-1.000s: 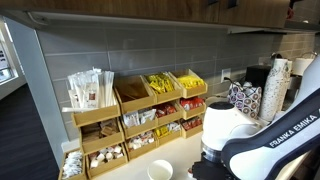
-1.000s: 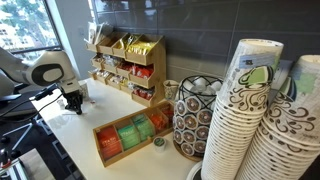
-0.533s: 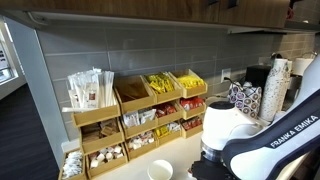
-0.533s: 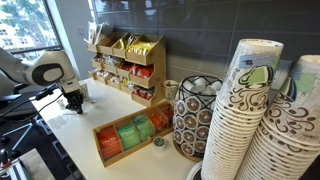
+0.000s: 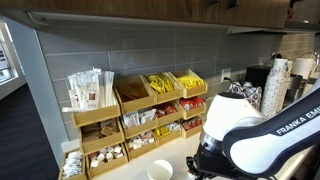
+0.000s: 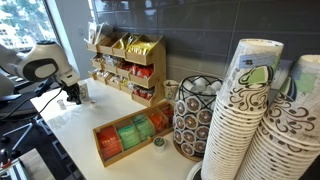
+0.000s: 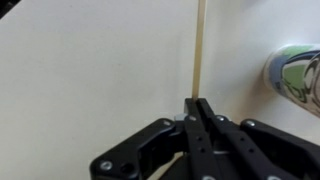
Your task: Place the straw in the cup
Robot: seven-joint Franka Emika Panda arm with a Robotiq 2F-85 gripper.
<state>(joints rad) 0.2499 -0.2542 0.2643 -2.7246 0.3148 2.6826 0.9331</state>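
Fingers [image 7: 205,130] pinched tight on one end of the thin pale straw [image 7: 199,50], its length running out over the white tabletop [image 7: 90,70], small white cup [image 5: 160,170] upright on that tabletop beside the arm [image 5: 250,140].

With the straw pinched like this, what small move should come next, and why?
Probably shift the end effector sideways toward the cup. In the wrist view it is shut on the straw, which stands apart from the cup's rim, so the straw is not yet lined up over the opening.
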